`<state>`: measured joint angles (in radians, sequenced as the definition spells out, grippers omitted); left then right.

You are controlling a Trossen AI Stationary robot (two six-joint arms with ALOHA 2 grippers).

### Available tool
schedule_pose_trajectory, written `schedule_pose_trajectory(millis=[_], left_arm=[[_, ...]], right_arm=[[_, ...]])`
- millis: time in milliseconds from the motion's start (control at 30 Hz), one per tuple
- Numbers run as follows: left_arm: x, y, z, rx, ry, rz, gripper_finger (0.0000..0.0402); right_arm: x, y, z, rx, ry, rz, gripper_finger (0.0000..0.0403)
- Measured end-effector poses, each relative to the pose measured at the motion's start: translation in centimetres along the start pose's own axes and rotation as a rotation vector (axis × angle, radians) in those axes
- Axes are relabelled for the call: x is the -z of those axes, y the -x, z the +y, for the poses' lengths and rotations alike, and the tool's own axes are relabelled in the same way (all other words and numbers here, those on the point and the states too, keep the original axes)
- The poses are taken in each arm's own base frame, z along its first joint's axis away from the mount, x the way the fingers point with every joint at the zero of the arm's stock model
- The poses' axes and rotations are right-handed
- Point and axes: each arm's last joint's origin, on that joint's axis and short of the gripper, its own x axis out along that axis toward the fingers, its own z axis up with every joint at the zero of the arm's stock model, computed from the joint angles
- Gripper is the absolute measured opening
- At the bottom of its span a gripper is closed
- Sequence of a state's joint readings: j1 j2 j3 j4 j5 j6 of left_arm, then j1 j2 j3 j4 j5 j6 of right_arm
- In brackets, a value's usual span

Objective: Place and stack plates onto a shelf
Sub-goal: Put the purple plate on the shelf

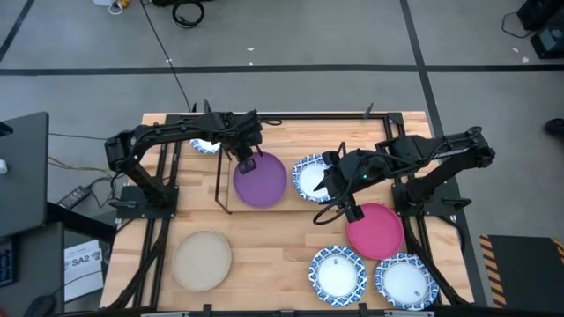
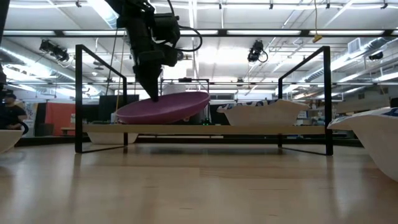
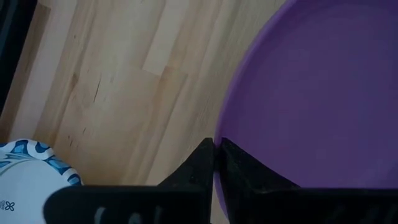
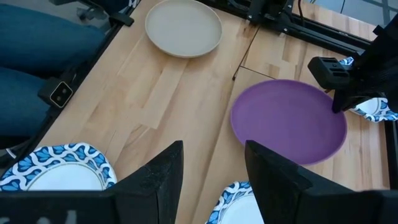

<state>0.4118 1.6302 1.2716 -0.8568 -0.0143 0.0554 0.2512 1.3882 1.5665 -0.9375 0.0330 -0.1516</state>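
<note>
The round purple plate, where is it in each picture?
High view: the round purple plate sits centre, on the shelf.
Low view: left of centre, tilted above the shelf board.
Left wrist view: fills the right side.
Right wrist view: right of centre.
Shared landmark: the left gripper pinching its rim.

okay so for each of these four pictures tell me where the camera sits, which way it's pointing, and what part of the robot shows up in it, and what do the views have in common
High view: above the table, looking straight down; both arms show, left gripper pinching the purple plate, right gripper open.
Low view: table height, looking level through the shelf; the left arm descends onto the tilted purple plate.
Left wrist view: on the left wrist; its fingers grip the plate rim.
Right wrist view: on the right wrist; its open fingers frame the table.
Shared: all four show the purple plate.
</note>
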Motion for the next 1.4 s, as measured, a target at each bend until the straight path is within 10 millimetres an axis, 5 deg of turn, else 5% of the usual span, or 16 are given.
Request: schedule_pose_trajectory(millis=[533,933,1400], left_arm=[[-0.4,0.0,0.0,-0.014,0.0,-0.038,0.01],[-0.5,0.0,-0.3,-0.01,-0.009,-0.046,0.0105],[-0.2,-0.4,-7.1,0.067,-0.204,-0.042,0.0105]], right_arm=[[0.0,0.0,0.0,0.0,0.0,0.001,0.0178],[0.0,0.0,0.0,0.0,-0.022,0.001,0.0178],[0.0,0.0,0.1,-0.004,-0.026,0.003,0.0178]])
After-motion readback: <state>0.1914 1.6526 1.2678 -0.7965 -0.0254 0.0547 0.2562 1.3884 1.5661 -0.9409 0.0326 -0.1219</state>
